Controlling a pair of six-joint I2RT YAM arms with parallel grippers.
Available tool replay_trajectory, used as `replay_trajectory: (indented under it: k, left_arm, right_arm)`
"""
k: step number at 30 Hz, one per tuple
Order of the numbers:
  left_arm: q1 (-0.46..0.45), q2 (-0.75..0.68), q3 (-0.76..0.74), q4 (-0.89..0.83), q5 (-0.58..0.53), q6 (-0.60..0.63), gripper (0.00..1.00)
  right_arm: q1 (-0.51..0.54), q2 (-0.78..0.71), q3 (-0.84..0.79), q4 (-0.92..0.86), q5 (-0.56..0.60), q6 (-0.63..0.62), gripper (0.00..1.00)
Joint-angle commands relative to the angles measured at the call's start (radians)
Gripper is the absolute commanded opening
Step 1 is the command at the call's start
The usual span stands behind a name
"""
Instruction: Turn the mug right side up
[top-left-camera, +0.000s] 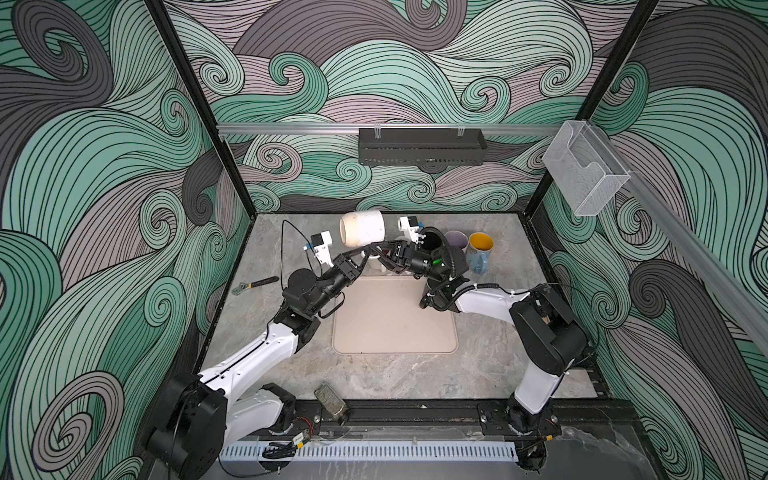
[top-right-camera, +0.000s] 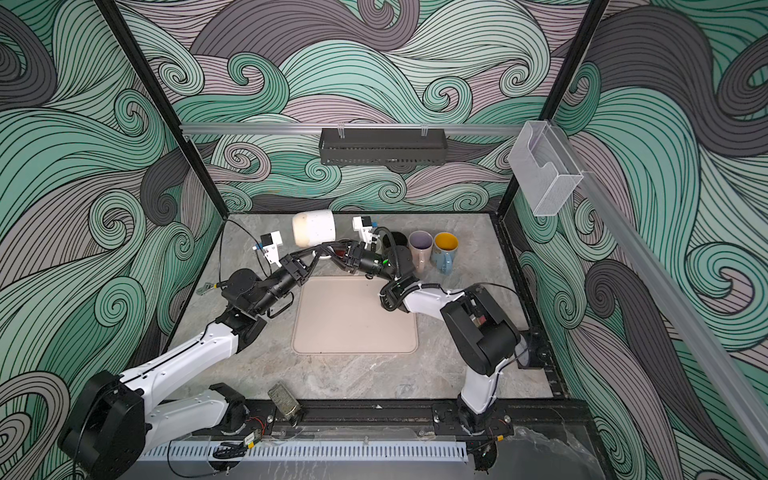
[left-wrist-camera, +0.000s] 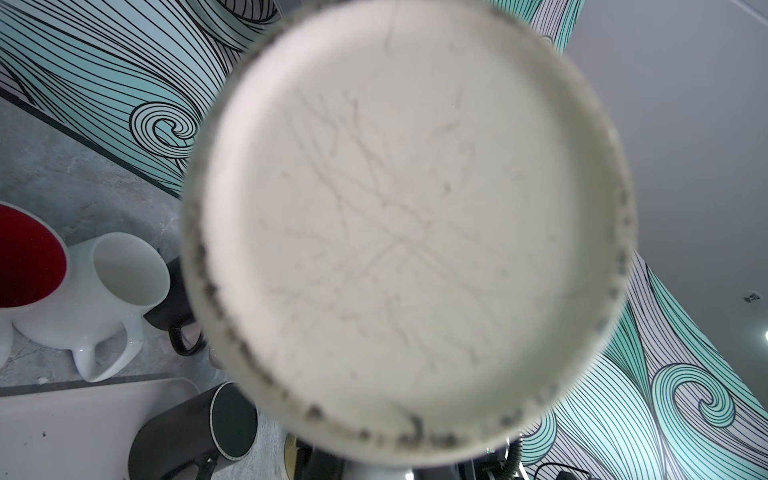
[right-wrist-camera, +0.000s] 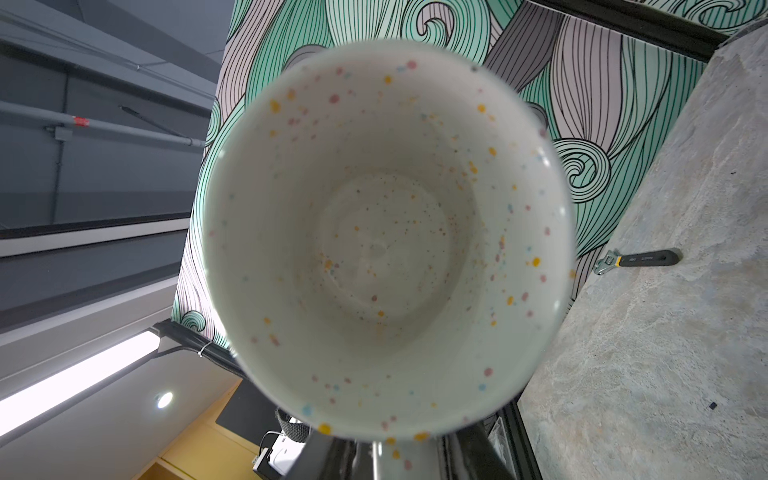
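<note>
Mug (top-left-camera: 362, 226) held sideways in the air, empty.
Left gripper (top-left-camera: 372, 249) clamps it; right gripper (top-left-camera: 385, 254) hold unclear. Several upright nearby, including black mug (top-left-camera: 432, 241), lilac mug (top-left-camera: 455, 240), blue mug (top-left-camera: 478, 258), seemingly empty; one wrench (top-left-camera: 254, 285).

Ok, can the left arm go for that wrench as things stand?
Likely not yet. The left gripper is shut on the speckled mug, held up on its side. Otherwise the way looks free: the wrench lies alone on bare table beside that arm.
</note>
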Motion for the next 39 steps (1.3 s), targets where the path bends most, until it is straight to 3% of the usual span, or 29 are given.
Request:
replay_trajectory:
  k: [1,17,23,31,34,39]
  left_arm:
    - [0.01,-0.002,0.003,0.044,-0.022,0.022,0.0]
    - [0.029,0.017,-0.017,0.115,-0.032,-0.023,0.0]
    - [0.029,0.026,-0.011,0.115,-0.026,-0.029,0.0]
    - [0.03,0.031,0.019,0.084,0.028,-0.01,0.0]
    - [0.028,0.035,0.026,0.079,0.034,-0.006,0.0]
    - [0.029,0.025,0.057,0.018,0.048,0.036,0.0]
  right_arm:
    - [0.014,-0.071,0.005,0.132,-0.013,0.013,0.3]
    - [0.012,-0.108,-0.017,0.131,-0.032,-0.007,0.38]
    - [0.012,-0.105,-0.013,0.131,-0.039,-0.005,0.22]
    - [0.018,-0.075,0.012,0.13,-0.058,0.009,0.15]
    - [0.029,-0.072,0.033,0.061,-0.078,-0.01,0.17]
    - [0.052,-0.114,0.047,-0.167,-0.105,-0.143,0.23]
